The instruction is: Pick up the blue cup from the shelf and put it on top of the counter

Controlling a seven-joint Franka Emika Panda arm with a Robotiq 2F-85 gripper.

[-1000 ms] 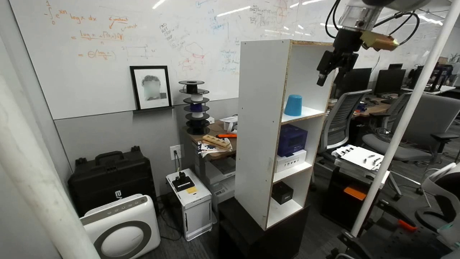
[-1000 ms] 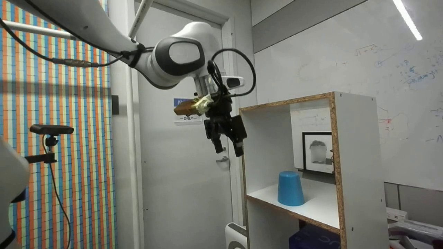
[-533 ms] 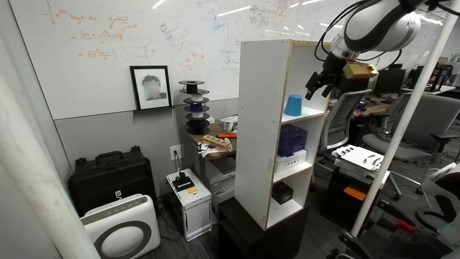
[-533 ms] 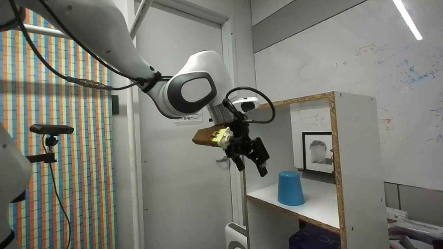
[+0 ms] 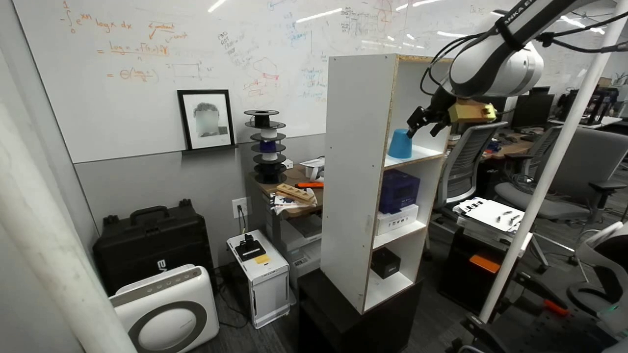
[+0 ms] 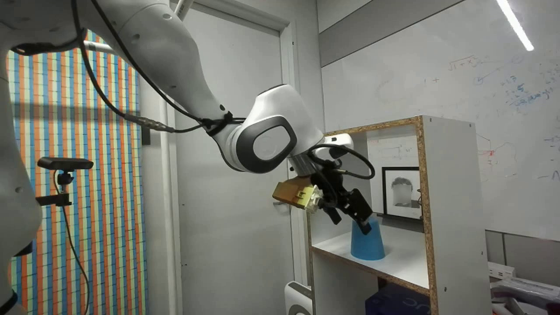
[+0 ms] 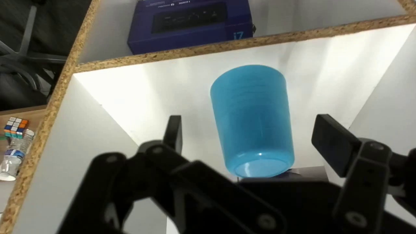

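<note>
Lowered nearer, the empty black gripper [image 6: 350, 222] is spread wide, the upended, tapered light-blue cup [image 7: 255, 120] ahead behind the white shelf's front edge [image 6: 380, 125].

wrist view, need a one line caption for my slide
Open gripper facing the upside-down cup on the shelf, with a box one level below.

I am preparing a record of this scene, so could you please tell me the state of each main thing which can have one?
Shelf: upright, open-fronted
Blue cup: upside down, standing in the top compartment
End effector: open, gripping nothing
Purple box: resting on the white box
Whiteboard: written on
Framed picture: propped against the whiteboard
Door: looks shut
</note>
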